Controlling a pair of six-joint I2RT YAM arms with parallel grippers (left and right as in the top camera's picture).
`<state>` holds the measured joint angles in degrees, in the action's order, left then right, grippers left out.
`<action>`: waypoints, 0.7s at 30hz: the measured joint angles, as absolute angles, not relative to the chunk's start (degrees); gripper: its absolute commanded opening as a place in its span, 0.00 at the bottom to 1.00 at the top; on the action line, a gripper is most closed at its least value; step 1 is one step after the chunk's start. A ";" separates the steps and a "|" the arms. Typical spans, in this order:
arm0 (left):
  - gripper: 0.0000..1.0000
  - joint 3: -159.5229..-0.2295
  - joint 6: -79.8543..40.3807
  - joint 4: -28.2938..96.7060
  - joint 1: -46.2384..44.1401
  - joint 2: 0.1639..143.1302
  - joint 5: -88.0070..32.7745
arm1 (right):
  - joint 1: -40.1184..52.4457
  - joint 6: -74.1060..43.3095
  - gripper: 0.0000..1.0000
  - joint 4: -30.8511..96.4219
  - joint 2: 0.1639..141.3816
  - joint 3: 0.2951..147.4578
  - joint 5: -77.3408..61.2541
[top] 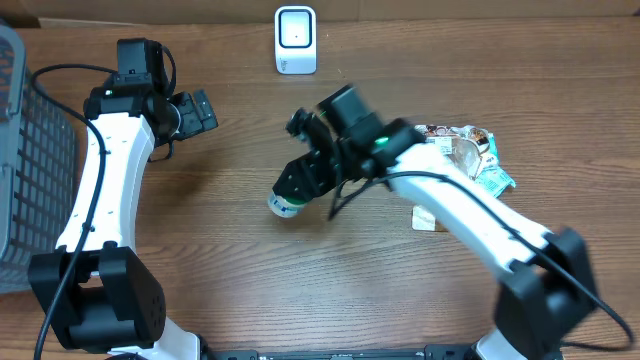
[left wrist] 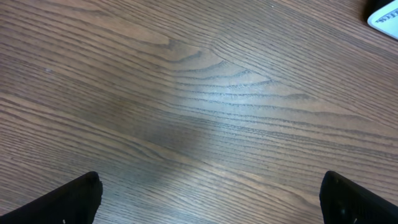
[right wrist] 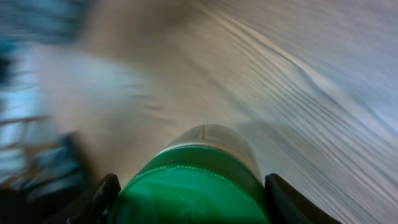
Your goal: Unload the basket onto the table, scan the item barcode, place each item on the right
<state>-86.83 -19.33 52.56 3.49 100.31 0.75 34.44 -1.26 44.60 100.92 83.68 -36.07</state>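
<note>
Brown wood-grain tabletop [top: 230,270] is filling all three views, with a grey basket [top: 20,150] sitting at the far-left edge, a white scanner [top: 295,40] standing at the far side near the middle, and crinkled snack packets [top: 460,148] lying at the right. The right claw [top: 300,190] is reaching leftward across the middle of the table and is partway open around a green-capped bottle [top: 284,205]. In the wrist view its two dark fingers [right wrist: 102,193] are pressing in on either side of the green cap [right wrist: 199,180]. The cap is showing sharp there while the wood behind is smearing into blur, so the bottle is probably gripped rather than merely straddled. It is lying along the claw's axis, cap end tucked between the fingers and the pale body pointing away, towards the near left in the overhead view. Holding it by the cap is leaving the label wall bare, which makes sense if the barcode has to face the scanner's window. No barcode is visible in any view. The bottle is sitting well short of the scanner, nearer than it and slightly left. The left claw [top: 200,110] is hanging over bare wood at the far left with its jaws spread fully wide and gripping nothing, seemingly parked out of the way; its wrist view is showing only grain between the fingertips [left wrist: 81,196].
</note>
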 measured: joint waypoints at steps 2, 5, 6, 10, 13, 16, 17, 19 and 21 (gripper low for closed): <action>0.99 -86.83 -19.33 52.56 3.49 100.31 0.73 | 31.66 2.85 0.65 44.58 98.76 84.25 -43.86; 1.00 -86.83 -19.33 52.56 3.49 100.31 0.73 | 25.69 8.97 0.67 44.34 97.01 84.99 -57.98; 1.00 -86.83 -19.33 52.56 3.49 100.31 0.73 | 23.94 10.50 0.67 44.42 97.01 85.01 -62.22; 1.00 -86.83 -19.33 52.58 3.49 100.31 0.73 | 18.94 13.80 0.65 43.72 97.03 85.01 -73.10; 1.00 -86.83 -19.33 52.56 3.49 100.31 0.73 | 15.86 14.85 0.61 43.53 97.03 85.01 -78.74; 1.00 -86.83 -19.33 52.56 3.49 100.31 0.73 | 14.46 15.03 0.59 43.53 97.03 85.01 -80.14; 0.99 -86.83 -19.33 52.56 3.49 100.31 0.73 | 14.41 14.81 0.58 43.55 97.03 85.01 -79.64; 1.00 -86.83 -19.33 52.56 3.49 100.31 0.73 | 14.68 13.91 0.55 43.55 97.03 85.01 -77.78; 1.00 -86.83 -19.33 52.56 3.49 100.31 0.73 | 15.51 13.21 0.54 43.79 97.03 85.01 -74.19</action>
<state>-86.83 -19.33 52.56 3.49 100.31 0.73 15.51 13.21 43.79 97.03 85.01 -74.19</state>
